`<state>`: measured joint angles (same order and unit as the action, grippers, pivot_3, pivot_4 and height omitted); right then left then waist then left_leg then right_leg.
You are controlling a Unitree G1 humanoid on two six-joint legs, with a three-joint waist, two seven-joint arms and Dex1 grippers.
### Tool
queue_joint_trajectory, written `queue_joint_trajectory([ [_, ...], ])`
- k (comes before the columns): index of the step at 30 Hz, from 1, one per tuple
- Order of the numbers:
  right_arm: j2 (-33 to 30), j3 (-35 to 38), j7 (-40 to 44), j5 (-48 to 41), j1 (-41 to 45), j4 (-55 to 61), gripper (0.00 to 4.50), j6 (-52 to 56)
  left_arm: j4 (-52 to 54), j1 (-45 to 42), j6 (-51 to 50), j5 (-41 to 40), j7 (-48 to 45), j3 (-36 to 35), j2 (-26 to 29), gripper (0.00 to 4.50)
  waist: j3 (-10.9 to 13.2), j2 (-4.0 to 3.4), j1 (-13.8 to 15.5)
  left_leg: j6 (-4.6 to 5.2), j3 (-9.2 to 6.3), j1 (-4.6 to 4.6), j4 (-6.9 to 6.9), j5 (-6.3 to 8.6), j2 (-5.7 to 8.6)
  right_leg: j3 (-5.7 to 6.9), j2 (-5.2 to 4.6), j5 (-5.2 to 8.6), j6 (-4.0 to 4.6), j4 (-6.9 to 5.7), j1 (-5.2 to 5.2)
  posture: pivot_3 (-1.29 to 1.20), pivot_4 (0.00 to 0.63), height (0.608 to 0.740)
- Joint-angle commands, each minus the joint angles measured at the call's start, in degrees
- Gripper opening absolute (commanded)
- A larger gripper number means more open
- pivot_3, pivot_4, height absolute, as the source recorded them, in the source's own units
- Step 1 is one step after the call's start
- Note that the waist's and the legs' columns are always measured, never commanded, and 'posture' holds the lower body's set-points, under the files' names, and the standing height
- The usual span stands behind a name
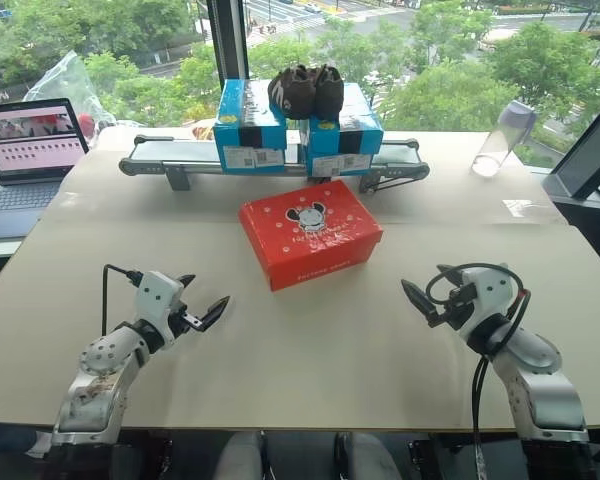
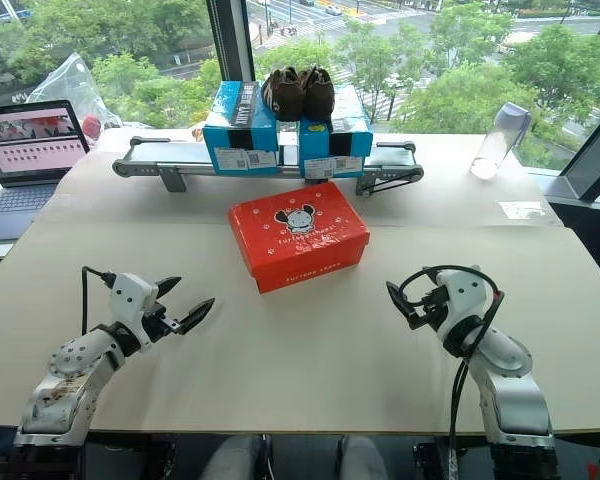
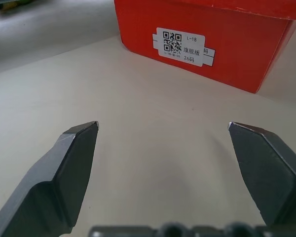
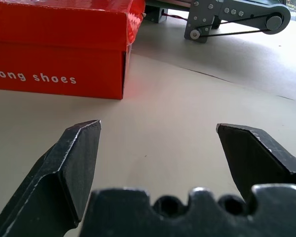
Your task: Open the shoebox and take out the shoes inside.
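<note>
Nothing is done yet: the shoebox (image 1: 310, 233) sits shut mid-table (image 1: 280, 380). The left hand (image 1: 202, 305) and right hand (image 1: 427, 290), both spread open and empty, flank it on the near side.

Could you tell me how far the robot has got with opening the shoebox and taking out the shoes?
Nothing looks done yet: the shoebox sits on the table with its lid shut, so nothing of its contents shows. Nothing is in hand; the left tool and right tool hang open and empty, short of the box on either side. Opening the lid and lifting out the shoes remain.
</note>
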<state>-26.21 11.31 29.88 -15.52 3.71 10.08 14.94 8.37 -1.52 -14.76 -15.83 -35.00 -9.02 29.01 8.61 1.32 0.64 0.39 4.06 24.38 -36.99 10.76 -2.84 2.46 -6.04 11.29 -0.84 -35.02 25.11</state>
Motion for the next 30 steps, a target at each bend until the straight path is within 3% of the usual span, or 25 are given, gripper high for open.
queue_joint_trajectory([
  [1, -0.9, 0.9, 0.1, -1.3, 0.7, 3.0, 4.45, 0.9, 0.9, -0.3, 2.2, 0.0, -0.9, -0.6, 1.0, 4.50, 0.0, 0.00, 0.0, 0.00, 0.00, 0.00, 0.00, 0.00, 0.00, 0.00, 0.00, 0.00, 0.00, 0.00, 0.00, 0.00, 0.150, 0.740],
  [11, -7.4, 4.5, 2.3, -4.9, 6.9, 3.7, 4.45, 6.1, 2.4, -10.3, -0.8, -5.3, -2.0, -4.6, 3.7, 4.50, 0.1, 0.15, 0.1, 0.01, -0.02, 0.01, -0.04, -0.02, 0.02, 0.00, 0.01, -0.09, -0.02, -0.01, -0.01, 0.00, 0.150, 0.740],
  [22, -8.0, 2.8, 3.0, -3.7, 8.2, 2.4, 4.45, 6.8, 2.6, -8.9, -2.8, -5.9, -1.8, -5.0, 3.7, 4.50, 0.1, 0.23, -0.1, 0.02, 0.04, 0.00, -0.01, -0.02, 0.01, -0.10, 0.10, -0.23, -0.38, 0.02, -0.02, 0.00, 0.150, 0.740],
  [26, -7.9, 2.3, 1.5, -1.9, 8.9, -1.3, 3.39, 6.4, 2.2, -7.4, -2.3, -6.0, -1.0, -5.3, 2.8, 3.41, 0.2, 0.29, 0.0, 0.02, 0.05, -0.03, -0.05, -0.02, 0.01, -0.11, 0.09, -0.09, -0.08, 0.01, -0.05, 0.00, 0.150, 0.740],
  [30, -7.6, 2.3, 1.1, -1.4, 9.3, -2.5, 1.95, 5.5, 2.1, -6.9, -1.7, -5.9, -0.2, -5.6, 2.3, 1.85, 0.2, 0.30, 0.1, 0.02, 0.07, -0.05, -0.06, -0.02, 0.01, -0.14, 0.09, -0.11, -0.04, -0.01, -0.06, 0.00, 0.150, 0.740],
])
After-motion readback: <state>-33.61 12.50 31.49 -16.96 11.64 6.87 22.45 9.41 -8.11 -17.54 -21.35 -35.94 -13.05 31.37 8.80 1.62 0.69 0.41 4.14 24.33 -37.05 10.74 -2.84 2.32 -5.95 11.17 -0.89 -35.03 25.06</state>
